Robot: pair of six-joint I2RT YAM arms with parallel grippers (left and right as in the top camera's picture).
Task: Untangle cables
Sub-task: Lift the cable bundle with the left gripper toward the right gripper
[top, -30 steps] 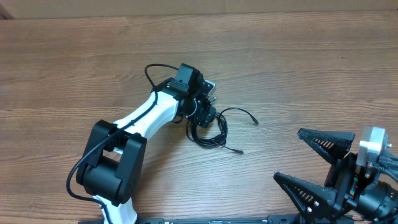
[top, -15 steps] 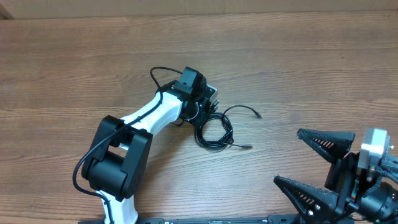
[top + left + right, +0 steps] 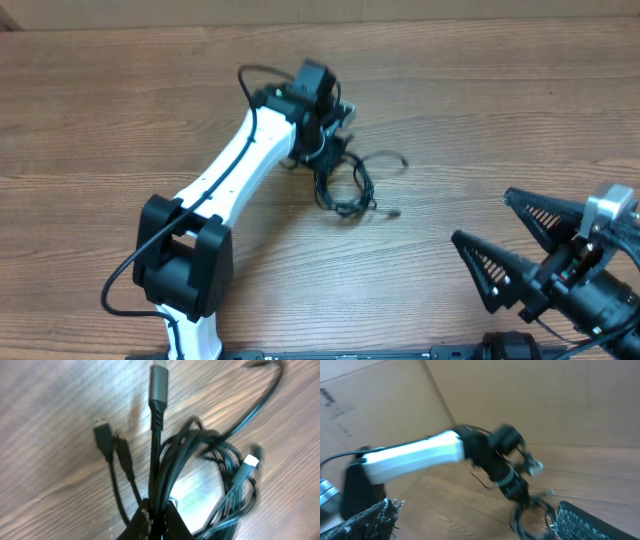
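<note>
The cables [image 3: 345, 190] are a bundle of thin black cords hanging in a loop above the wooden table just right of centre, with loose ends trailing right. My left gripper [image 3: 325, 150] sits at the bundle's upper end. In the left wrist view its jaws [image 3: 157, 520] are shut on several strands of the cables [image 3: 200, 455], and plug ends [image 3: 159, 380] fan out beyond them. My right gripper [image 3: 482, 215] stands wide open at the lower right, well apart from the bundle. Through its fingers [image 3: 590, 522] I see the left arm and the cables [image 3: 530, 515], blurred.
The left arm's white link [image 3: 235, 170] and black base [image 3: 185, 265] stretch across the left middle of the table [image 3: 500, 90]. A brown cardboard wall [image 3: 545, 395] rises behind the table's far edge.
The left gripper has shut on the cable bundle and moved up, lifting the loop with it. The right gripper has shifted slightly right and turned.
</note>
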